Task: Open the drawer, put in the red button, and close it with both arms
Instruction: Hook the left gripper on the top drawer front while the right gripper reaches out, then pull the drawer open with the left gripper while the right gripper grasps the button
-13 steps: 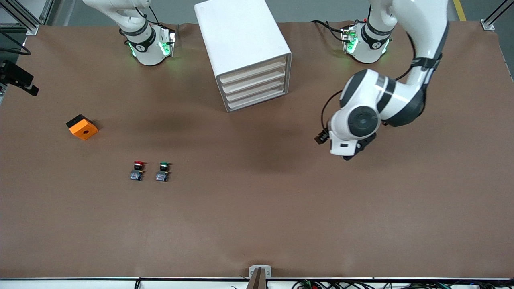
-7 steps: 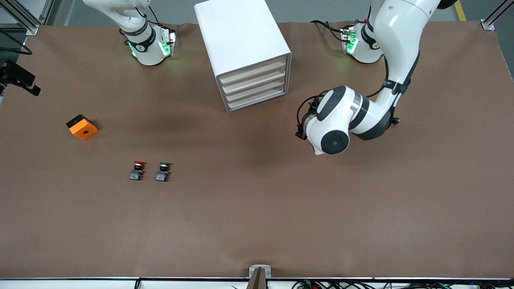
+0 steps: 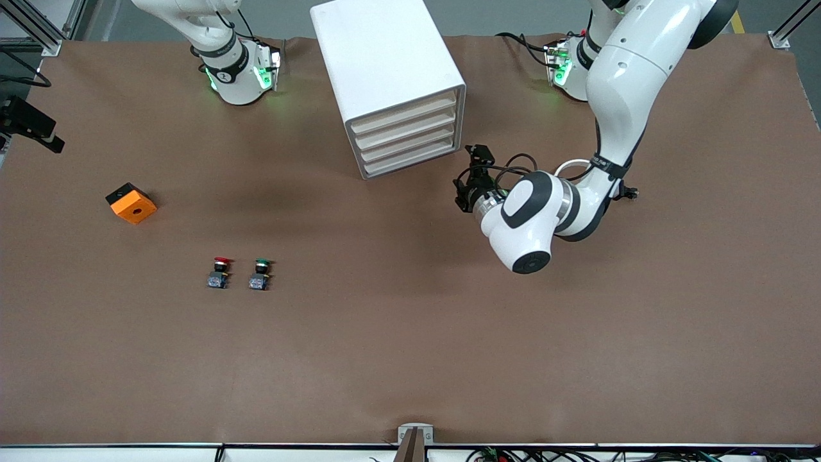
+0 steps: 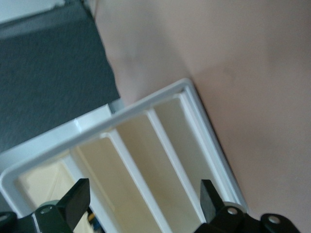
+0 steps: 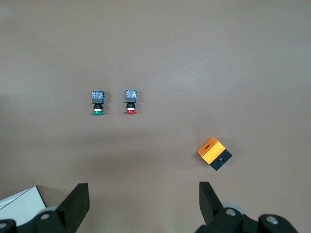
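So we've got the left gripper (image 3: 470, 176) sitting just beside the front of the drawer cabinet (image 3: 385, 77), at the corner toward the left arm's end of the table, jaws spread wide with nothing in them. From its wrist view the two fingers (image 4: 73, 201) frame the drawer fronts, and all the drawers look shut, so we'd say the opening step hasn't really started. Our main worry: the drawer fronts look flat and stacked tight, so we could easily hook the wrong one, or slip off an edge. The cabinet also isn't fixed down that we can see, so a pull might just drag the whole box across the table (image 3: 410, 359) instead of sliding a drawer out. The right gripper (image 5: 141, 206) is up over the table with its fingers spread just as wide and empty, and that arm is waiting. Second worry: the red button (image 3: 219, 272) sits well apart from the cabinet, nearer the front camera and toward the right arm's end, right beside its green twin (image 3: 260, 273), so a sloppy grab could take or knock the wrong one. Count: one cabinet with four drawers, two buttons (one red, one green), one orange block (image 3: 131, 203), two arms.
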Available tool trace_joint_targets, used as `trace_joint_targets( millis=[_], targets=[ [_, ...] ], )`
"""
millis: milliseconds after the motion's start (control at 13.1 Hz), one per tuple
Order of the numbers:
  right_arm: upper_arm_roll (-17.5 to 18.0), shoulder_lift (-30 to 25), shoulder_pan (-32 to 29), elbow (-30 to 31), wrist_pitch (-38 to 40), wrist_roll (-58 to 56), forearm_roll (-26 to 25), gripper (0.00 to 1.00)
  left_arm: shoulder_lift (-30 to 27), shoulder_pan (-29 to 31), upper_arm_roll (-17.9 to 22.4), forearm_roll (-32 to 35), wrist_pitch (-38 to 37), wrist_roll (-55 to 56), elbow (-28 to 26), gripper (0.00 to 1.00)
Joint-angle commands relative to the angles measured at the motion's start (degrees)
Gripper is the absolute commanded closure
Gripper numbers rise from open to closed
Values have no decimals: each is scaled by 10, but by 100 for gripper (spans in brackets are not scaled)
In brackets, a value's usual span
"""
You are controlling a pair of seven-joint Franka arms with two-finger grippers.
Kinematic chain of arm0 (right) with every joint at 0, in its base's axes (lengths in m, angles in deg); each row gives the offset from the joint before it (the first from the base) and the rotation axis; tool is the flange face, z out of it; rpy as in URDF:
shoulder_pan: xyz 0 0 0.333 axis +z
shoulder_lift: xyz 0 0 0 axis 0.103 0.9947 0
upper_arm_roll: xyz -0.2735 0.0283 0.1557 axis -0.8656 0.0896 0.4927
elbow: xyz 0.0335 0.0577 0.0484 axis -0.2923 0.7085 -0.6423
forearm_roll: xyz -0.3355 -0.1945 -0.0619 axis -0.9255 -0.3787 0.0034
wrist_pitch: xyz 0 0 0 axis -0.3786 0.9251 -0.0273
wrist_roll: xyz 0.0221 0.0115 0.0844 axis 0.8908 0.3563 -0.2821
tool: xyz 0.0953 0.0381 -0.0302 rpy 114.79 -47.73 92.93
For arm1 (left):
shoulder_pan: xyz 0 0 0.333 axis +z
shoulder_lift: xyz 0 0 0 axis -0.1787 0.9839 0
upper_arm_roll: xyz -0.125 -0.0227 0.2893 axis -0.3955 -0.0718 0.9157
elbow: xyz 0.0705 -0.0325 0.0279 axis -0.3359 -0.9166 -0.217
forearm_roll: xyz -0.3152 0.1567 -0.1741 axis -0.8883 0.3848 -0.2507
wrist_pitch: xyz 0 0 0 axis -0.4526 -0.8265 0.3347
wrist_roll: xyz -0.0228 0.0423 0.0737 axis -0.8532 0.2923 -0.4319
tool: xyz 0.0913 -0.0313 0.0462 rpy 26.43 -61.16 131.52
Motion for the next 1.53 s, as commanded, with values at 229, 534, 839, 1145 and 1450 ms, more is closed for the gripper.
trace_joint_targets(
  millis=[229, 534, 839, 1145, 1450],
  targets=[
    [-2, 50, 3, -9, 1, 2, 4, 0, 60, 0, -6, -53, -17, 127, 16, 0],
    [-3, 129, 10, -33, -2, 0, 0, 0, 76, -13, -9, -69, -37, 149, 15, 17],
    [-5, 151, 2, -33, -3, -55, -1, 0, 77, -30, -9, -97, -69, 149, 11, 46],
    [-4, 151, 9, 43, -116, 2, 10, 0, 92, -51, -9, -96, -69, 149, 6, 46],
    [-3, 173, 39, 114, -257, 58, 21, 0, 101, -65, -8, -121, -68, 148, 3, 46]
  ],
)
